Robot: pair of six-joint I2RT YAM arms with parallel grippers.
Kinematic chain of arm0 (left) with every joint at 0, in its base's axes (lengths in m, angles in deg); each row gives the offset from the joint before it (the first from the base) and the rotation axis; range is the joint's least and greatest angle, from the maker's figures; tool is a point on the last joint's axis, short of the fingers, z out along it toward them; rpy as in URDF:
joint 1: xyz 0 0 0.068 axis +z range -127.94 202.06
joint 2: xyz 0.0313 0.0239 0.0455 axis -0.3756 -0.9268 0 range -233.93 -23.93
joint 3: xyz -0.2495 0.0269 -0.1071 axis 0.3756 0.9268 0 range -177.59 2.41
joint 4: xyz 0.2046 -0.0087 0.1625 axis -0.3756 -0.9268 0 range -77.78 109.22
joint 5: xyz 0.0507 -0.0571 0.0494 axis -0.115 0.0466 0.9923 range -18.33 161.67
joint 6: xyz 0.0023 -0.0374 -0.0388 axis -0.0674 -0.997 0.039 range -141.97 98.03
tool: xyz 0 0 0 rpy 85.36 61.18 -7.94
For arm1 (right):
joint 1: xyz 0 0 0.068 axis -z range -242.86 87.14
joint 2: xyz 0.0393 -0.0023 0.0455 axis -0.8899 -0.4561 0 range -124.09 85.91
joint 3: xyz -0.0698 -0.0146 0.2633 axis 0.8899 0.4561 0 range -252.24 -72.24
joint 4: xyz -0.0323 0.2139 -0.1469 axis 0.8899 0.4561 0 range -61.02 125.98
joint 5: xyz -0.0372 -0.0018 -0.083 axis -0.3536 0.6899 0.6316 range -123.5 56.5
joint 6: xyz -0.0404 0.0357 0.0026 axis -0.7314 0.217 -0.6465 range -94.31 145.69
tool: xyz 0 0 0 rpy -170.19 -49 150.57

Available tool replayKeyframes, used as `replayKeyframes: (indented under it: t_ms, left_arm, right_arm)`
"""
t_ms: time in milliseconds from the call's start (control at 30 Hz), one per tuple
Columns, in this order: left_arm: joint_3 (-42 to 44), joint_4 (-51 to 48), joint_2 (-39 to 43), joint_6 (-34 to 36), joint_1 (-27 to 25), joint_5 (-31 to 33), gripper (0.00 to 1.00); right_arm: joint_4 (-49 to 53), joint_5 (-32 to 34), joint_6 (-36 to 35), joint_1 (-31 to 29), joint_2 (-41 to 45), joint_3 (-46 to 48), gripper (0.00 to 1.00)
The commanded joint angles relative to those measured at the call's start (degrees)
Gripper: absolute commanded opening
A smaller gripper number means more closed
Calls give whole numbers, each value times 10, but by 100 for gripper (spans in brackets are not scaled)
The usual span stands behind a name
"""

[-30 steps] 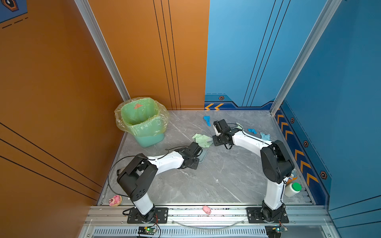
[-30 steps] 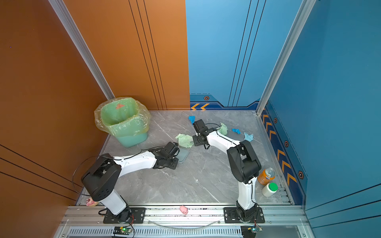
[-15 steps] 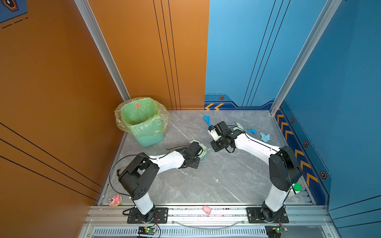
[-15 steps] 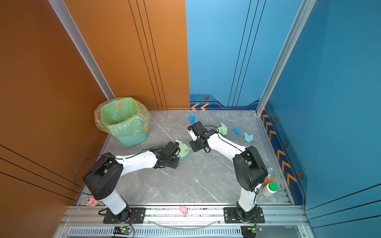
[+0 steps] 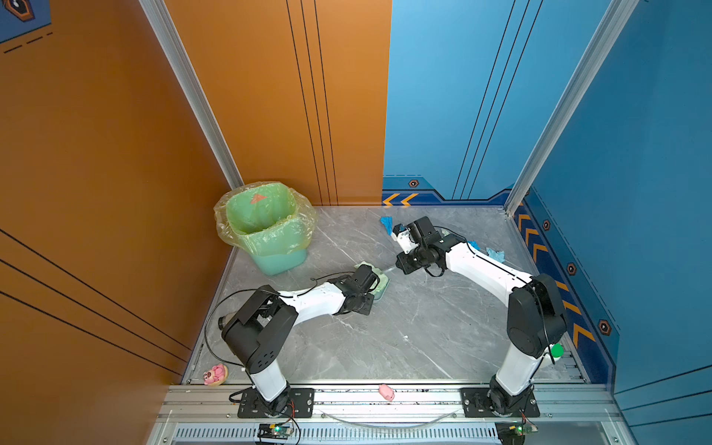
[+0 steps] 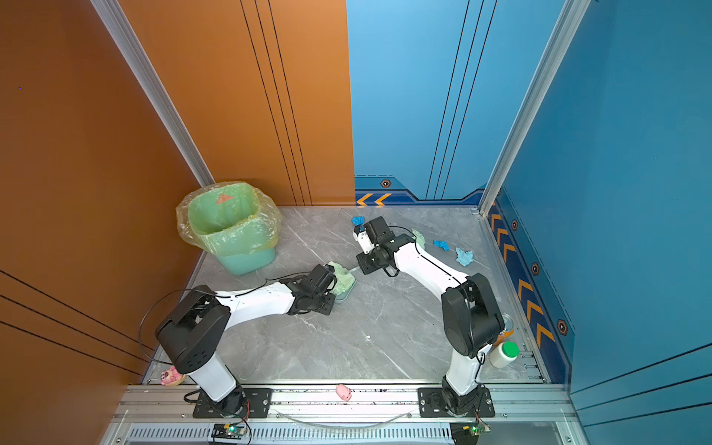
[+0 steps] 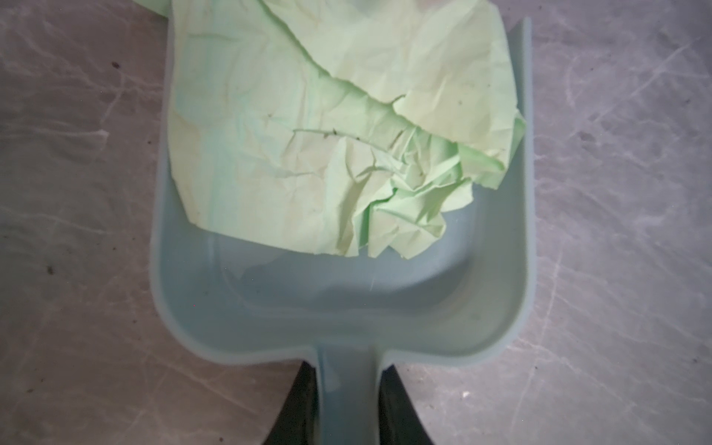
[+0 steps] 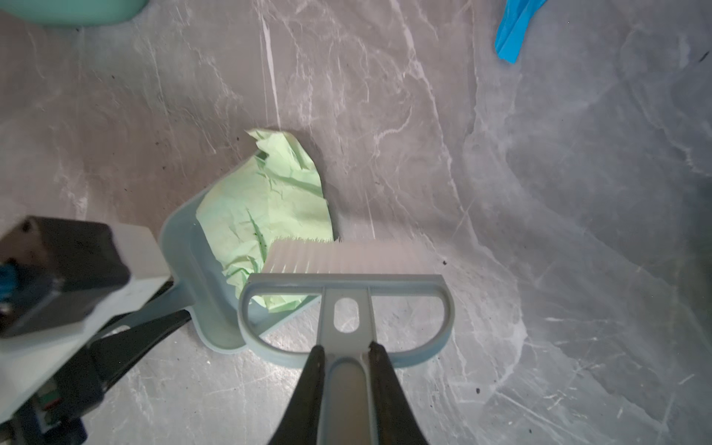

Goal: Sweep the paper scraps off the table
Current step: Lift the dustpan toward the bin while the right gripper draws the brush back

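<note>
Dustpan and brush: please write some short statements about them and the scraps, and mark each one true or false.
1. A pale green paper scrap lies in the dustpan. True.
2. The left fingers clamp the brush. False: they clamp the dustpan's handle; the right fingers clamp the brush.
3. Some blue paper scraps lie on the table. True.
4. A pink toy sits in the dustpan. False: the pink pig toy lies on the front rail.
</note>
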Motion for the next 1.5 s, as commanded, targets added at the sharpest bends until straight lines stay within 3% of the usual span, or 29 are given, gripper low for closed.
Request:
replayKeyframes:
  t_ms: [0,167,600,1033,1467]
  left_arm:
    - [13,-6,-4,-5,-3,-1,0]
    - [20,-2,1,-7,-4,2,0]
    - [34,3,21,-12,-4,12,0]
    - [77,14,123,2,-18,109,0]
    - [15,-117,249,28,-19,158,0]
  right_arm:
    - [-17,-30,-4,6,0,-24,2]
    - [-41,-2,13,14,-4,-29,2]
    - [-138,34,140,82,-32,-58,0]
    - [-144,34,151,89,-18,-25,0]
    - [-143,37,154,95,-5,6,0]
